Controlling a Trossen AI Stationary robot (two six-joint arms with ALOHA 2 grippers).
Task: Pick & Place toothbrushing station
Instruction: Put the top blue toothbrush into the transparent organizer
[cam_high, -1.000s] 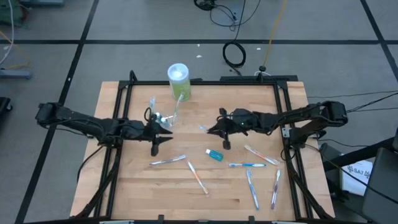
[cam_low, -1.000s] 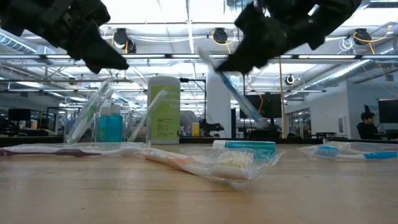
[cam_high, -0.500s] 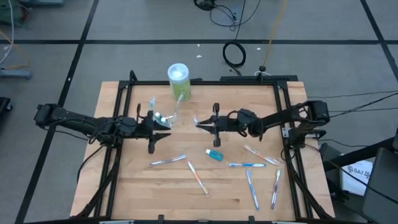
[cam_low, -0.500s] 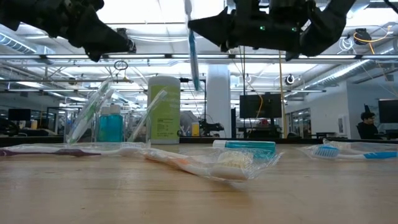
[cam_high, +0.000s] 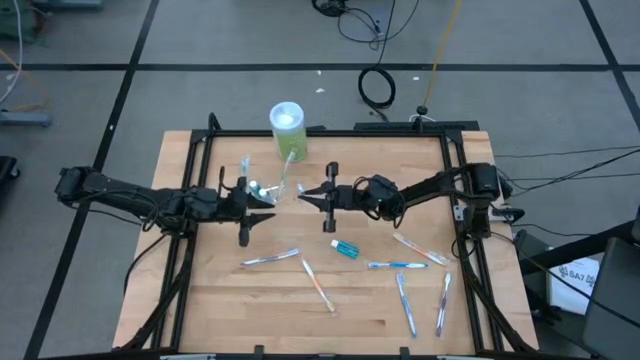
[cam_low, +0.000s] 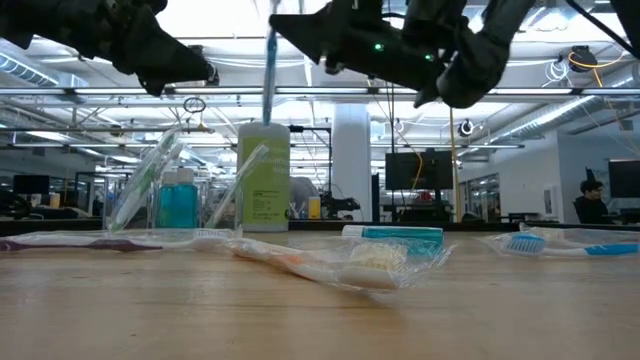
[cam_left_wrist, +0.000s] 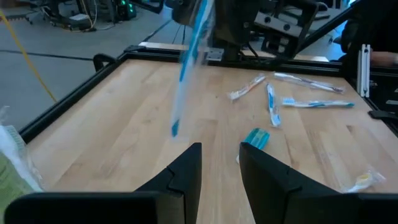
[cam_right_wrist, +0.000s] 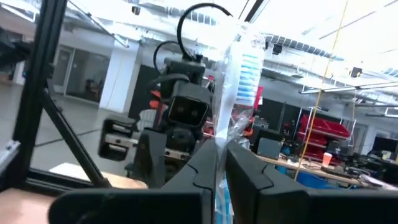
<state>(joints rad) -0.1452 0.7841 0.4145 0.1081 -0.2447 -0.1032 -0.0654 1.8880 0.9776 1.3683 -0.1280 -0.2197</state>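
One wrapped toothbrush (cam_low: 270, 55) hangs upright, pinched in the right pincer (cam_high: 318, 196) beside the clear cup (cam_high: 262, 190). Left pincer (cam_left_wrist: 219, 163), slightly parted and empty, hovers above the bench (cam_high: 360, 310).

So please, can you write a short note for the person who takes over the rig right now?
Right gripper: shut on a wrapped blue toothbrush, held upright in the air near the clear cup.
Left gripper: open and holding nothing, beside the cup.
Done: the cup already holds some toothbrushes and blue tubes.
Left: put the held brush in the cup; one blue tube and about six toothbrushes, such as the orange toothbrush, remain on the table.
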